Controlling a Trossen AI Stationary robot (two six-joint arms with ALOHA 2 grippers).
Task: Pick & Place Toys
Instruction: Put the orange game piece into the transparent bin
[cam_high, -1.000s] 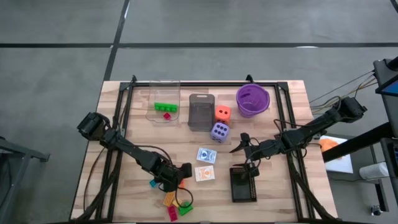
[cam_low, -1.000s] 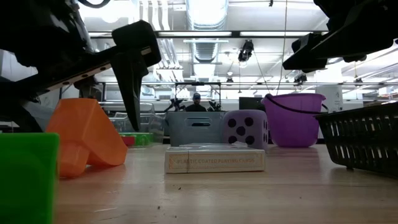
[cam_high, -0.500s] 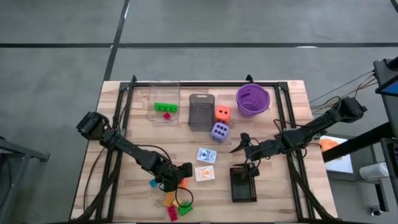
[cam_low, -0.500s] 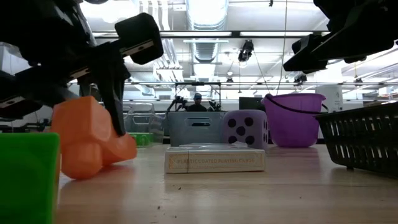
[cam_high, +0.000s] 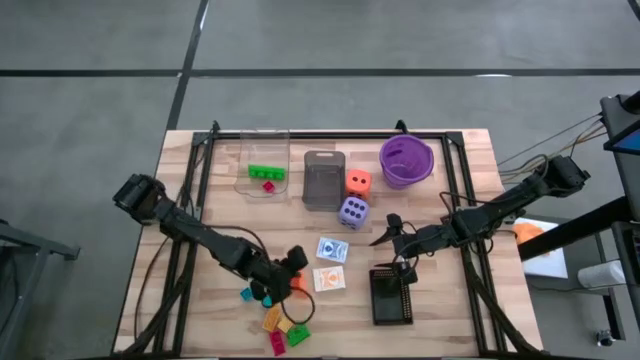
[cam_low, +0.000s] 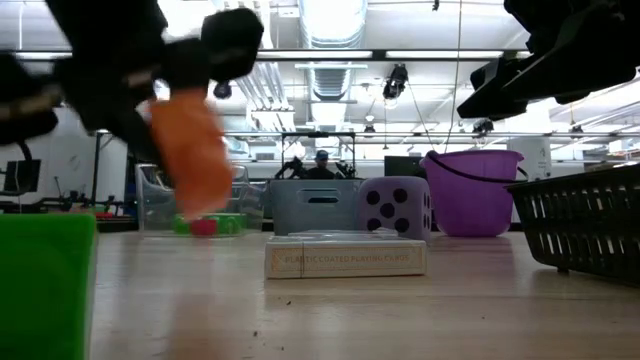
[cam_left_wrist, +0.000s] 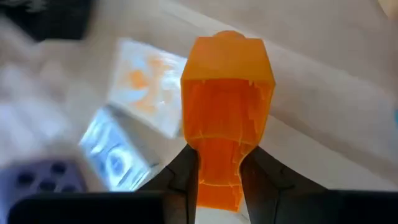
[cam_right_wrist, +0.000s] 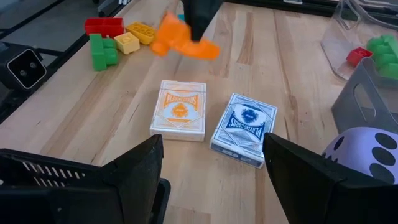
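High view: the left end effector (cam_high: 292, 272) sits low and left of centre on the worktop (cam_high: 470, 170), clamped on an orange brick (cam_high: 298, 281). Below it lie a yellow brick (cam_high: 271, 320), a red brick (cam_high: 277, 343) and a green brick (cam_high: 298, 335); a blue brick (cam_high: 245, 295) shows to its left. Just right of it are two card packs, one with an orange back (cam_high: 329, 279) and one with a blue back (cam_high: 333, 249). Above centre stand a purple die (cam_high: 352, 211) and an orange die (cam_high: 358, 182), beside a grey bin (cam_high: 322, 180). A clear bin (cam_high: 265, 165) at upper left holds a green and a red brick. A purple bowl (cam_high: 406, 161) is at upper right. The right end effector (cam_high: 383, 230) hovers right of centre, fingers apart, above a black bin (cam_high: 390, 296).

Low view: the orange brick (cam_low: 192, 150) hangs blurred at upper left, clear of the worktop. At centre a card pack (cam_low: 346, 256) shows faint lettering on its edge, seemingly "PLASTIC COATED PLAYING CARDS". The purple die (cam_low: 396, 208) stands behind it.

Left wrist view: the two fingers (cam_left_wrist: 180, 177) grip the orange brick (cam_left_wrist: 225, 112) at its lower end; both packs lie blurred beyond.

Right wrist view: the orange pack (cam_right_wrist: 180, 109) and blue pack (cam_right_wrist: 244, 129) lie side by side, their printed writing too small to read.
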